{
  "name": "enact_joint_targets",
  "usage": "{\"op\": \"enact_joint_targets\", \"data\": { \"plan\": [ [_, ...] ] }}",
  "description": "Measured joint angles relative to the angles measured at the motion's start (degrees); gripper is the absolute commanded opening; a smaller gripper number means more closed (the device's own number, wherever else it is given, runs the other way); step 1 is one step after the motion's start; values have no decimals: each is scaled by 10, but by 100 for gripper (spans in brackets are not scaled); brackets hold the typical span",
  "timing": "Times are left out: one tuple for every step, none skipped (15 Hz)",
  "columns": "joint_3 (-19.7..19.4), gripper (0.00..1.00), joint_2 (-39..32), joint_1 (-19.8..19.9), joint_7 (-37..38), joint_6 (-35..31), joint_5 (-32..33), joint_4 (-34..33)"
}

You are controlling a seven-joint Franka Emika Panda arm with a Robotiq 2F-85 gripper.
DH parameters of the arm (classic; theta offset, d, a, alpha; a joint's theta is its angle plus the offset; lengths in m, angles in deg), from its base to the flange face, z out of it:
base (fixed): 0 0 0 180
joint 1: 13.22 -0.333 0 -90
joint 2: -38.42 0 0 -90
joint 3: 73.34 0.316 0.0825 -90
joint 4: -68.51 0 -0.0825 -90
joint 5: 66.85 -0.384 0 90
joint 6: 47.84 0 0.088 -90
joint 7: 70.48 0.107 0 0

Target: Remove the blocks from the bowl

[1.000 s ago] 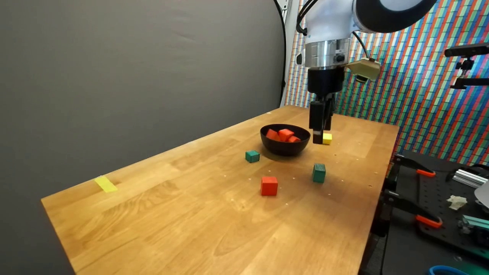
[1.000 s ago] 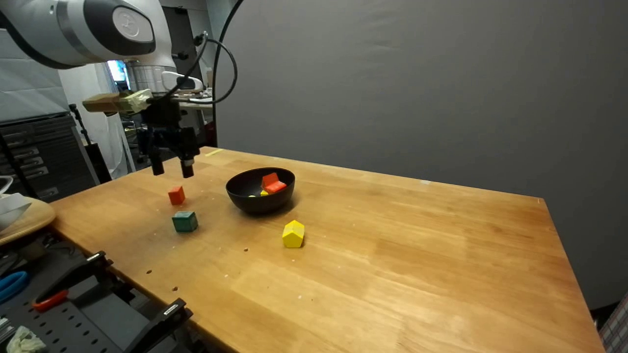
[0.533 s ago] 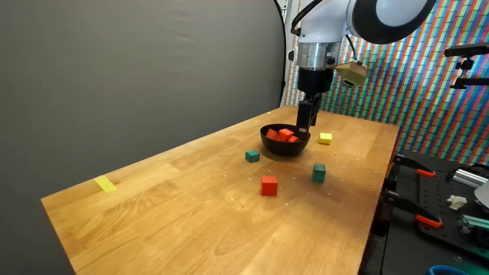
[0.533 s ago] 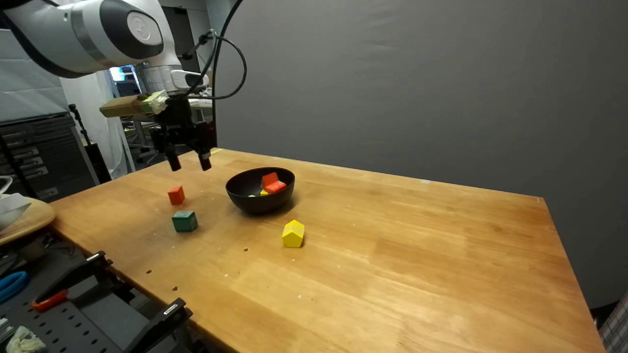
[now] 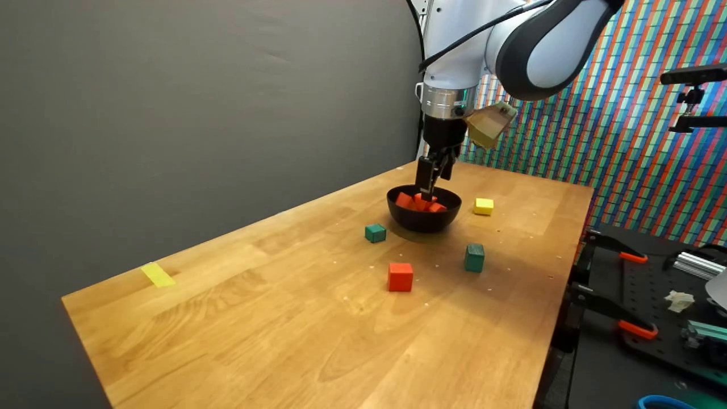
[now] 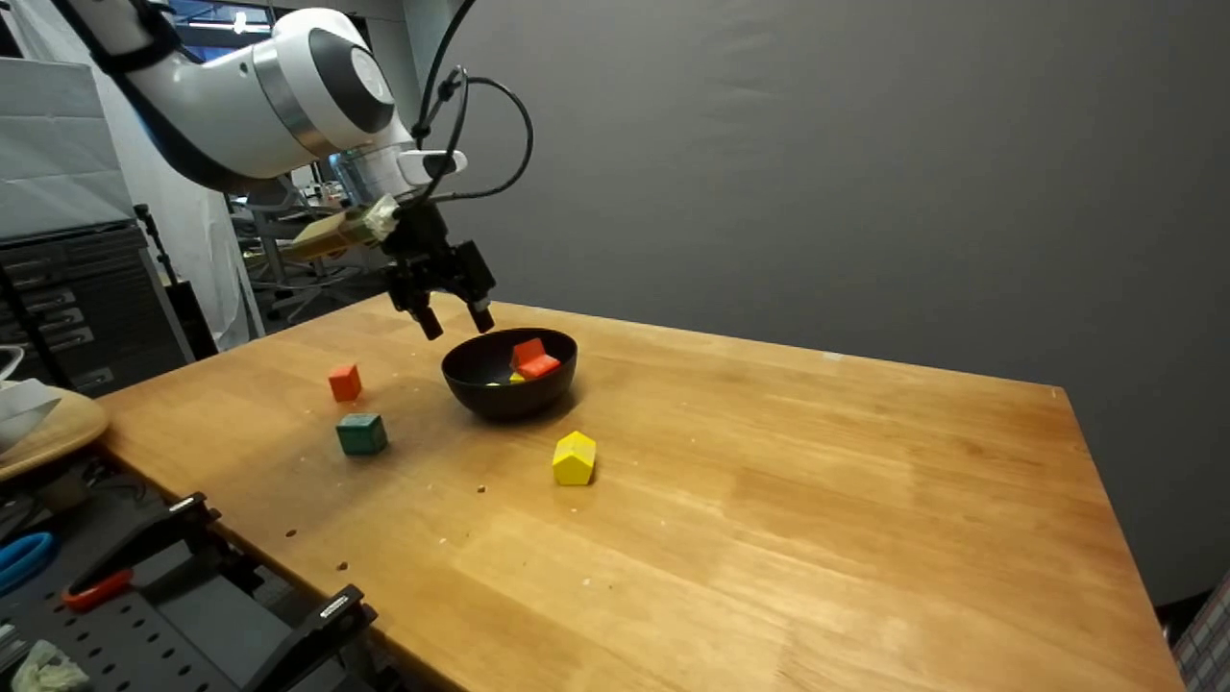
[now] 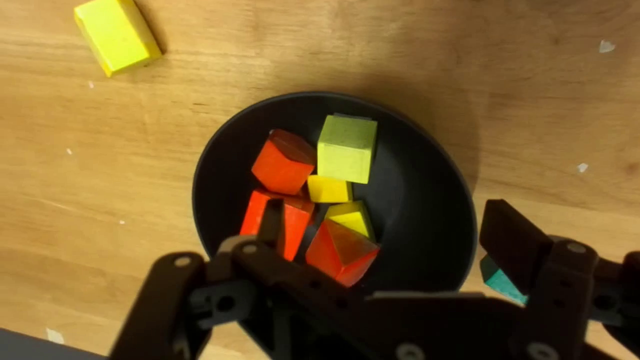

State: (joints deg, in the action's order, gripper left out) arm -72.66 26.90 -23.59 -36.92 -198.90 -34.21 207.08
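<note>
The black bowl (image 7: pixel 430 200) holds several blocks: a red block (image 7: pixel 283 167), another red block (image 7: pixel 299 225), a tilted red block (image 7: pixel 342 252), a pale yellow block (image 7: pixel 347 150) and two small yellow blocks. In the wrist view my gripper (image 7: pixel 385 217) spans wide with nothing gripped; one finger overlaps a red block, the other stands past the bowl's right side. Both exterior views show the gripper (image 6: pixel 457 327) tilted and above the bowl (image 6: pixel 509 399). On the table lie a red block (image 5: pixel 400 277), a green block (image 5: pixel 474 258), a second green block (image 5: pixel 375 233) and a yellow block (image 6: pixel 574 458).
A yellow tape strip (image 5: pixel 158 274) is stuck near the far edge of the wooden table (image 5: pixel 255 341). Clamps (image 5: pixel 616 312) with orange tips and a black pegboard cart sit along the table's side. A grey backdrop (image 6: pixel 817 192) rises behind.
My gripper has travelled from beside the bowl to over it, tilting on the way. Its fingers have stayed apart. Bowl and blocks have not moved.
</note>
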Motion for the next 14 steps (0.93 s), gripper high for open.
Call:
{"op": "enact_joint_targets", "data": {
  "plan": [
    [-3,100,-15,2,-1,-1,-14,-11],
    [-4,100,-30,4,-4,-4,-34,-21],
    [-5,100,-45,6,-7,-10,-54,-31],
    [-8,100,-59,7,-10,-17,-73,-39],
    [-13,100,-71,7,-13,-25,-88,-45],
    [-18,100,-82,8,-15,-34,-100,-51],
    [-24,100,-90,8,-16,-41,-106,-55],
    [-32,100,-96,7,-16,-48,-110,-59],
    [-40,100,-99,7,-16,-56,-113,-60],
    [-47,100,-100,7,-16,-62,-116,-61],
    [-55,100,-100,7,-16,-68,-117,-61],
    [-61,100,-100,7,-16,-73,-117,-61],
    [-67,100,-100,7,-16,-78,-119,-61],
    [-72,100,-100,7,-18,-80,-123,-61]
  ]
}}
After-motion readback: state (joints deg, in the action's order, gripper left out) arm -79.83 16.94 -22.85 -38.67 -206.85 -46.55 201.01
